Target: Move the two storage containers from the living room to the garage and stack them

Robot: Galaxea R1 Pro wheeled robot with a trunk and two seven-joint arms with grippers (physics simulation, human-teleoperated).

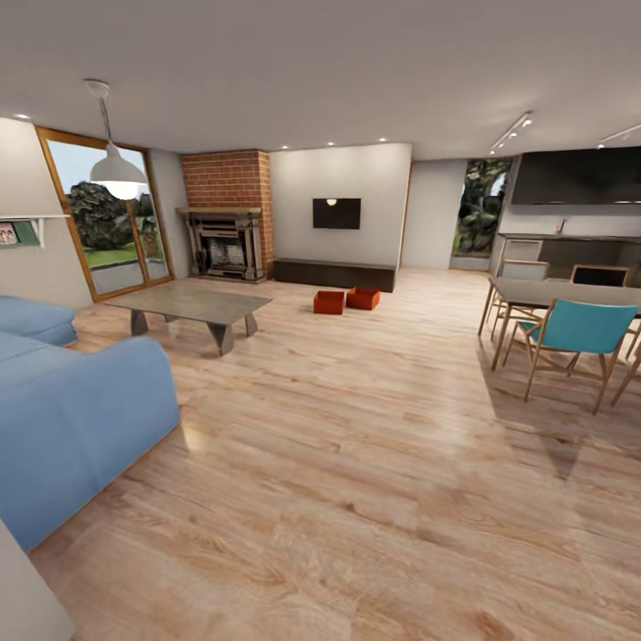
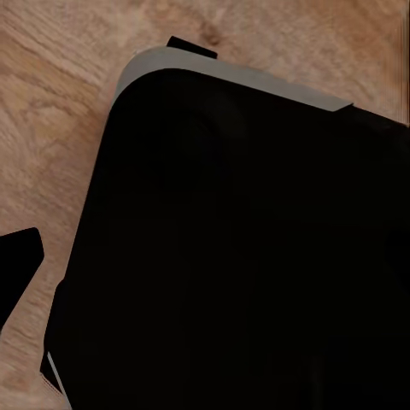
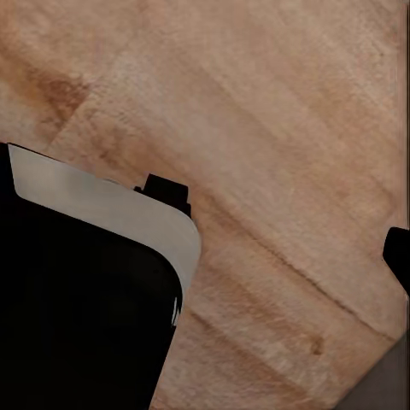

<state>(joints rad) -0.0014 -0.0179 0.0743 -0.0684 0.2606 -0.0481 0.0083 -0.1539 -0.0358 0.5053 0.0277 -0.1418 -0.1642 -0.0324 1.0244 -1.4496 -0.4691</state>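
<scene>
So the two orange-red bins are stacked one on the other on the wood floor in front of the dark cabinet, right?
Not stacked. The head view shows the two storage containers side by side on the wood floor, in front of the dark cabinet.

Containers (image 1: 345,300) before cabinet (image 1: 334,274), side by side

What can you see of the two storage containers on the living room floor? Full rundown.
The two storage containers are small orange-red open-top boxes, apparently rigid with thin walls, seen far off in the head view. Both sit upright on the pale wood-plank floor, just in front of the long dark low cabinet below the wall TV. The left one stands a little nearer the camera, the right one slightly behind; they look adjacent, perhaps touching at a corner. Contents cannot be made out. No end effector is near them.
</scene>
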